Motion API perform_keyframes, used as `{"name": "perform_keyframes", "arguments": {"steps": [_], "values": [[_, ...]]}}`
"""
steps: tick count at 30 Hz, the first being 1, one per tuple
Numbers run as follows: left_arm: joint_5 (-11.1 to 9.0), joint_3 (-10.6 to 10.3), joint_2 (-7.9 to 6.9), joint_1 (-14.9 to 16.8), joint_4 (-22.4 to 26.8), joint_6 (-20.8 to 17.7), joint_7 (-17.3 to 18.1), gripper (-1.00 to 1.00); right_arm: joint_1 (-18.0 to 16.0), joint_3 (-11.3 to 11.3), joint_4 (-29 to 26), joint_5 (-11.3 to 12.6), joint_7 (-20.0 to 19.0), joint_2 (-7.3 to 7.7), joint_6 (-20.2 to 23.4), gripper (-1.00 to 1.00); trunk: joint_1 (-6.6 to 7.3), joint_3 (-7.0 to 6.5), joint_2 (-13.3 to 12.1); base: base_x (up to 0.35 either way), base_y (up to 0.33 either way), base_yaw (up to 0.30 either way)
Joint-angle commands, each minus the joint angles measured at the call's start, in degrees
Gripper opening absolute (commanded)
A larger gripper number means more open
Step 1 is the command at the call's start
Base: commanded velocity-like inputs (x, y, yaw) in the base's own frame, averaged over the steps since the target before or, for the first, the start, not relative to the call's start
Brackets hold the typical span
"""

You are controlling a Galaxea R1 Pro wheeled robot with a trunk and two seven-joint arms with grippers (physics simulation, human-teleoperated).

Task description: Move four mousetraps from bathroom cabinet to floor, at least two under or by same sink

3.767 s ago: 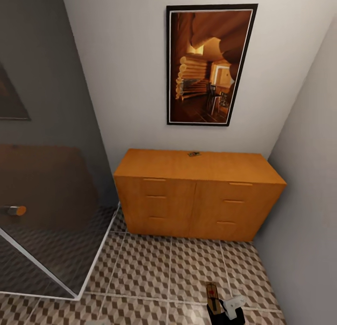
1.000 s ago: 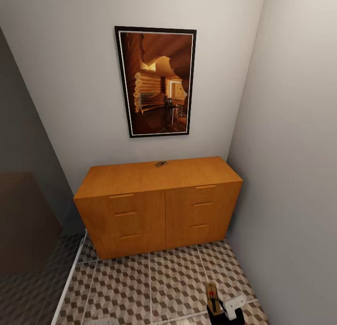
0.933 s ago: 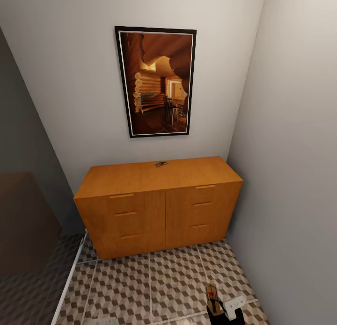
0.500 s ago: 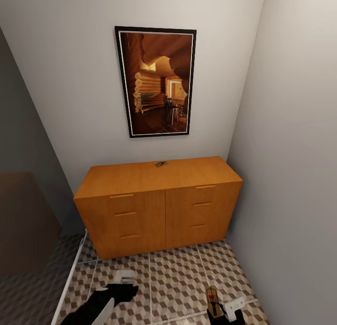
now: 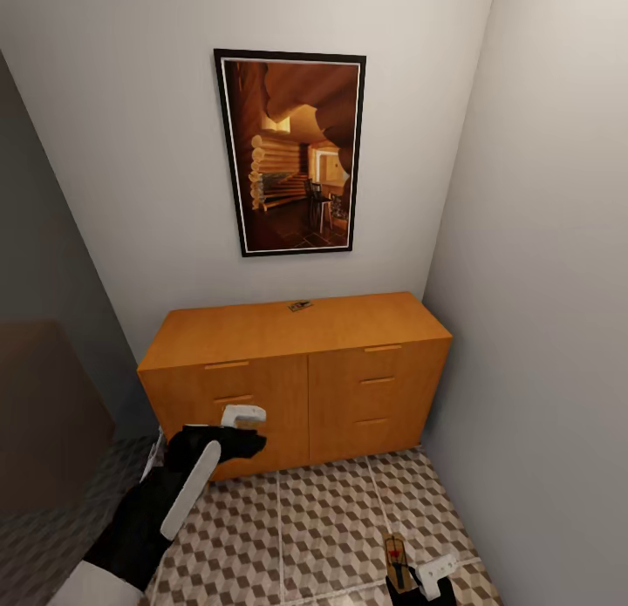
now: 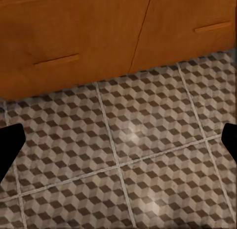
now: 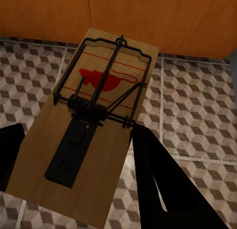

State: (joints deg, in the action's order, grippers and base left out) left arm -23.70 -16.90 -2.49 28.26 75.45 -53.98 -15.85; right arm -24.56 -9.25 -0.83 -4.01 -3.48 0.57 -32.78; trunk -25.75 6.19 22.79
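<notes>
The right tool (image 5: pixel 417 580) sits at the lower edge of the head view, above the bathroom floor (image 5: pixel 331 519), and grips a mousetrap (image 7: pixel 91 120) by its near end. In the right wrist view a dark finger (image 7: pixel 163 184) lies against the board's long edge on one side and another shows at its other side. The board's long axis runs away from the tool toward the cabinet (image 5: pixel 296 379), with the dark plate at the held end and the red mark and wire bar at the far end; it looks about level above the cube-patterned tiles. A second mousetrap (image 5: pixel 300 306) lies flat on the cabinet top near the back wall, below the framed picture (image 5: pixel 290 153); it is too small to tell which way it points. The left tool (image 5: pixel 237 432) is raised in front of the cabinet's left drawers; in the left wrist view its dark fingertips (image 6: pixel 9 149) stand wide apart over bare tiles, holding nothing.
</notes>
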Motion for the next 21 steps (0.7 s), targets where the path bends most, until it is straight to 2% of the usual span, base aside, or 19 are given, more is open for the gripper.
{"name": "perform_keyframes", "arguments": {"steps": [1, 5, 8, 10, 13, 18, 21], "values": [[-0.7, 0.4, -0.03, 1.2, 0.5, -0.8, -0.6, 1.00, -0.1, 0.1, 0.0, -0.2, 0.0, 0.02, -0.2, -1.00, -0.03, 0.14, 0.1, 0.000, 0.000, 0.000], [-0.8, 2.1, 0.02, 9.9, 0.5, -2.9, -0.8, 1.00, -0.1, 0.1, 0.0, -0.2, -0.1, -0.02, -0.2, -1.00, -0.03, 0.14, 0.1, 0.000, 0.000, 0.000], [-0.8, 2.8, 0.08, 15.0, -1.0, -3.2, -0.9, 1.00, -0.1, 0.1, 0.0, -0.3, -0.1, -0.09, -0.2, -1.00, -0.03, 0.14, 0.1, 0.000, 0.000, 0.000], [-0.8, 3.1, 0.33, 18.8, -3.3, -3.3, -1.0, 1.00, -0.1, 0.1, 0.0, -0.3, -0.1, -0.26, -0.2, -1.00, -0.03, 0.14, 0.1, 0.000, 0.000, 0.000], [-0.8, 3.3, 1.19, 26.8, -9.7, -3.4, -1.1, 1.00, -0.1, 0.1, 0.0, -0.3, -0.1, -0.42, -0.2, -1.00, -0.03, 0.14, 0.1, 0.000, 0.000, 0.000], [-0.8, 3.6, 1.58, 34.9, -15.2, -3.4, -1.2, 1.00, -0.1, 0.1, 0.0, -0.3, -0.1, -0.49, -0.2, -1.00, -0.03, 0.14, 0.1, 0.000, 0.000, 0.000], [-0.8, 3.6, 1.61, 37.0, -16.0, -3.4, -1.2, 1.00, -0.1, 0.1, 0.0, -0.3, -0.1, -0.54, -0.2, -1.00, -0.03, 0.14, 0.1, 0.000, 0.000, 0.000]]}}
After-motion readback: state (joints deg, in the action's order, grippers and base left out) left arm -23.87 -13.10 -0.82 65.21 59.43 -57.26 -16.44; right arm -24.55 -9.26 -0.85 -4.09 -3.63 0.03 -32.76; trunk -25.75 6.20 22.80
